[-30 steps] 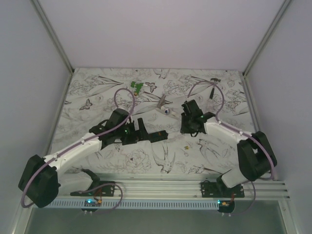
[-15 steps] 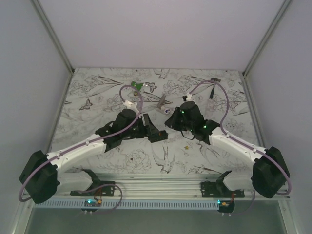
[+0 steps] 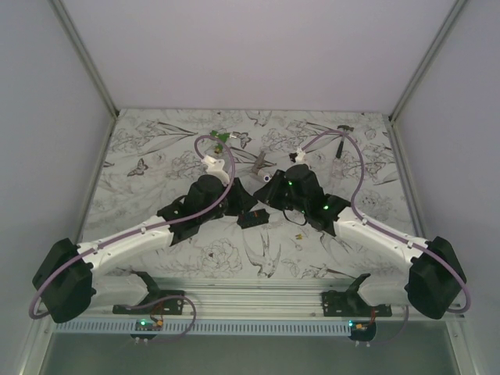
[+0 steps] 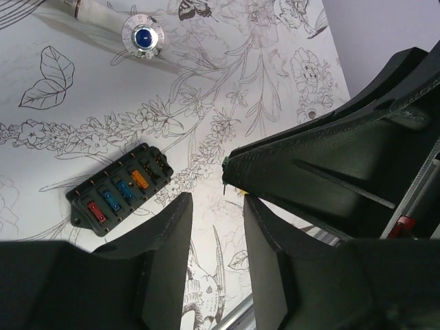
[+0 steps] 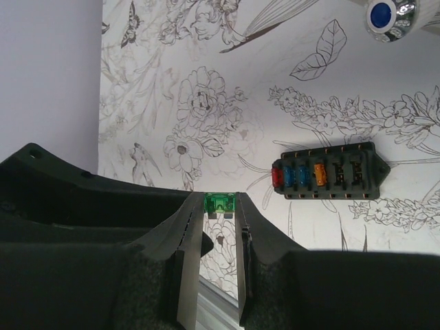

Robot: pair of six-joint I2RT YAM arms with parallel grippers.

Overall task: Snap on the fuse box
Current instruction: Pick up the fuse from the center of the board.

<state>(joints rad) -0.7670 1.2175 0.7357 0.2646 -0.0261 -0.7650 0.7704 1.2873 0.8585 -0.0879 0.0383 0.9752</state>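
At the centre of the overhead view, we've got the small black rectangular plastic fuse box lying flat on the flower-and-bird printed table cover, with both arms reaching in over it from either side.

Over to the left wrist camera: the left gripper is unclenched. We see a plain gap between its two black fingers and only the printed cover showing through, so it grasps nothing. The fuse box sits at the lower left of that frame, lying on a diagonal, beside the left-hand finger and outside the gap. We can pick out one red, two blue and one orange fuse in a row on its face.

Now the right wrist camera: the right gripper is clamped on a small translucent green blade fuse, pinched right at the fingertips in the lower middle of the frame. Here the fuse box lies to the right of centre, apart from those fingertips.

A round silver knob with a blue cap sits in the upper right corner of that frame. In the overhead view, a grey metal tool lies further up the table, with a green clip-like piece beyond it.
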